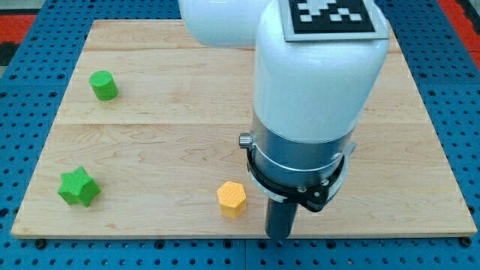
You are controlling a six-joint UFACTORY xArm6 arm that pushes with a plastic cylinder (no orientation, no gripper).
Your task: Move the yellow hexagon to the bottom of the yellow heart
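Worktop (150,112): pale wooden board on a blue pegboard (22,112), seen from the one camera.

Arm (315,90): my white arm fills the view's upper middle and right, with a black-and-white marker (330,15) on top and a dark collar below it. It covers the board's far right corner, so I cannot see whatever lies behind it, the yellow heart included.

My tip (278,237): lower end of the dark rod, down at the view's bottom edge of the board. No gripper is fitted, so nothing opens, closes or clamps here.

Yellow hexagon (232,199): lies near the view's bottom, a little left of centre. My tip stands just beside it, to its right and slightly lower in the view; a narrow strip of board shows between them, so they look apart.

Green cylinder (103,85): upper left of the board, well apart from the tip.

Green star (79,187): lower left, near the board's left edge, well apart from the hexagon.
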